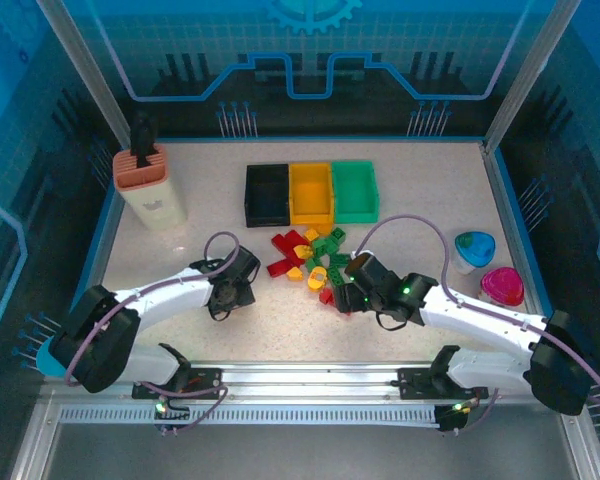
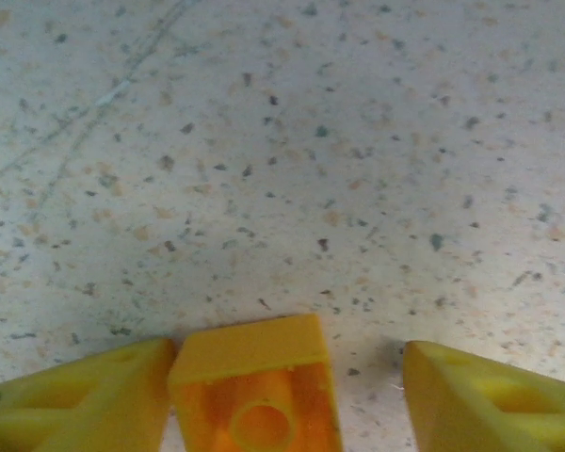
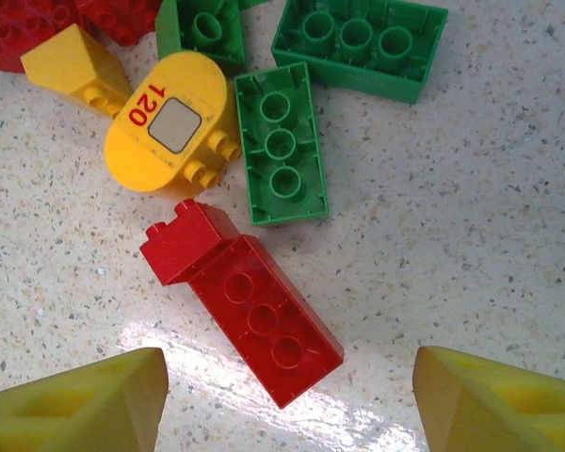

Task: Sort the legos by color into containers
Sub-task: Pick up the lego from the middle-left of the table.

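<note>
Bins in a row, legos loose nearby

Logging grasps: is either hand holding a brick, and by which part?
Nothing held. An orange brick sits between the fingers of the left hand, one side untouched; right hand open.

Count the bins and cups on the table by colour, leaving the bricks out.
Black bin: 1
Yellow bin: 1
Green bin: 1
Blue cup: 1
Pink cup: 1
Total: 5
</note>
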### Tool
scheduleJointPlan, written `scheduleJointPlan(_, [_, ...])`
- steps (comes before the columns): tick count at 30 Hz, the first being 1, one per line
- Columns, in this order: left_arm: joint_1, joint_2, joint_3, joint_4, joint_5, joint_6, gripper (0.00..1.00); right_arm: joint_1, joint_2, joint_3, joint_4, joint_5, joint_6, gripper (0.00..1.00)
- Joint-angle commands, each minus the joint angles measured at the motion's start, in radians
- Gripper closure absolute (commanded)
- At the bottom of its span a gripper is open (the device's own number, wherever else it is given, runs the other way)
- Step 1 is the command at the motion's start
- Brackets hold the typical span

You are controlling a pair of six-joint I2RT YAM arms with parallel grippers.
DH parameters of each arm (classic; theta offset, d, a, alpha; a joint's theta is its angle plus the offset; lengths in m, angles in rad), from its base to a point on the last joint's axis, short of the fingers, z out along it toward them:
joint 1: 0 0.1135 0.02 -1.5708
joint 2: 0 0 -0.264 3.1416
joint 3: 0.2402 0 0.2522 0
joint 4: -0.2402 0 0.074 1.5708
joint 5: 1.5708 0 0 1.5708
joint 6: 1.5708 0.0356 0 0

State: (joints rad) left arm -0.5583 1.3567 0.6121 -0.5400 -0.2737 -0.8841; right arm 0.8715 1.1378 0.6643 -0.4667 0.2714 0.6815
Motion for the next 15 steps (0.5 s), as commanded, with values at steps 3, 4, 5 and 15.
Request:
scheduleJointPlan(3, [0.008, 0.002, -0.018, 0.001, -0.014, -0.004, 0.47, 0.003, -0.016, -0.029, 0.019, 0.021, 0.021, 0.30])
scheduleJointPlan(4, [0.008, 0.001, -0.020, 0.002, -0.014, -0.004, 0.50, 0.003, -0.016, -0.030, 0.017, 0.022, 0.022, 0.30])
scheduleJointPlan(5, [0.008, 0.002, -0.021, 0.006, -0.014, -0.003, 0.53, 0.003, -0.018, -0.032, 0.017, 0.022, 0.024, 0.30])
scheduleJointPlan(15, [0.007, 0.011, -0.030, 0.009, -0.011, 0.008, 1.00, 0.003, -0.076, -0.081, 0.022, 0.041, 0.042, 0.31])
